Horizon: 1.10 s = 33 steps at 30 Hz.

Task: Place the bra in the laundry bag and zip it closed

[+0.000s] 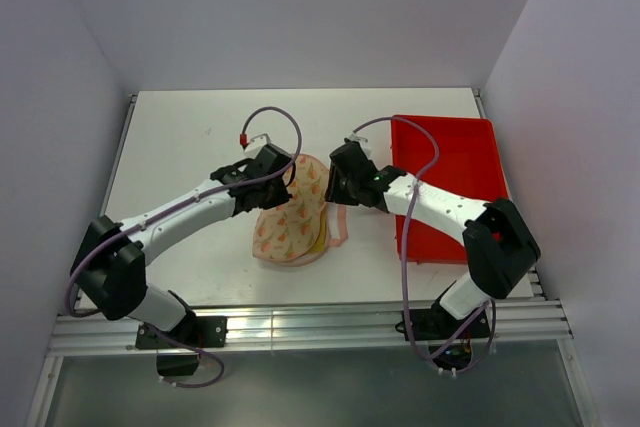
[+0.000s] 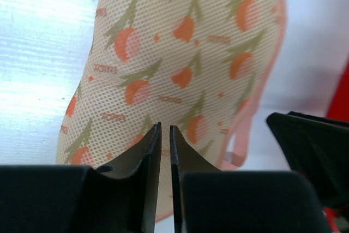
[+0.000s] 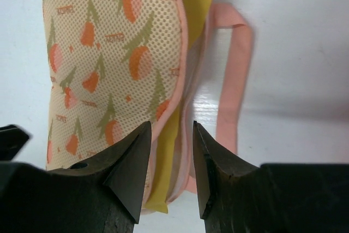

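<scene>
Two robot arms meet over one laundry bag [image 1: 285,222] near the middle of the white table [image 1: 180,137], with a single red tray [image 1: 455,162] lying to the right, well apart from the bag. The pale pink case, printed with small orange flowers, lies folded over with its patterned mesh side up. One mustard-yellow bra [image 3: 170,145] sits inside it, showing only as a yellow strip along the bag's unzipped right edge and a corner poking out at the far end. One pink fabric loop [image 3: 234,80] trails from that same edge onto the table.

The left gripper [image 2: 165,126] is over the middle of the bag's patterned mesh, its two fingers drawn almost together with only a sliver between them (whether any fabric is pinched there cannot be told). The right gripper [image 3: 171,126] is at the open seam, its two fingers standing roughly half spread. The pink zipper edge and the yellow strip run through the gap, with neither finger seen clamping them.
</scene>
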Motion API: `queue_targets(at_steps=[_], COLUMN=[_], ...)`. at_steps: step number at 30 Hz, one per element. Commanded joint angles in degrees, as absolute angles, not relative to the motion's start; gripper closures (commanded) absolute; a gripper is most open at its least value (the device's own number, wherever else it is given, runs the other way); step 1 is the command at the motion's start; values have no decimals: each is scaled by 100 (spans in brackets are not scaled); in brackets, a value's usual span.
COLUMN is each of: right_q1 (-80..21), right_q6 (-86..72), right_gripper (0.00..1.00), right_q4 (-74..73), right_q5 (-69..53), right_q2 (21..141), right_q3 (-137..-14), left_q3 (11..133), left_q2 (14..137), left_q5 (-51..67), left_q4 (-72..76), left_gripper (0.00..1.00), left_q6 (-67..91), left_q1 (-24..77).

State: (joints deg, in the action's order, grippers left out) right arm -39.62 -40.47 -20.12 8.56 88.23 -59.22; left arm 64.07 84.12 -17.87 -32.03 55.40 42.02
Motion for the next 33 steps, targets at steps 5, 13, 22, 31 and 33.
queue_targets(at_steps=[5, 13, 22, 31, 33], right_q1=[-4095, -4385, -4456, -4447, -4447], right_q6=[-4060, -4271, -4351, -4386, -4377], right_gripper=[57, 57, 57, 60, 61], right_q4=[-1441, -1362, -1476, -1380, -1380], right_q5=[501, 430, 571, 562, 589], right_q2=[9140, 9105, 9000, 9185, 9185], right_q3=[-6003, -5783, -5625, -5669, -5686], left_q3=[6284, 6354, 6451, 6557, 6566], left_q2=[8727, 8877, 9061, 9176, 9184], left_q5=[-1687, -1644, -1591, -1547, -1529], left_q4=[-3041, -3006, -2936, -2909, -2909], left_gripper=[83, 83, 82, 82, 82], left_q6=[5608, 5555, 5476, 5414, 5388], left_q1=[4219, 4219, 4210, 4210, 4201])
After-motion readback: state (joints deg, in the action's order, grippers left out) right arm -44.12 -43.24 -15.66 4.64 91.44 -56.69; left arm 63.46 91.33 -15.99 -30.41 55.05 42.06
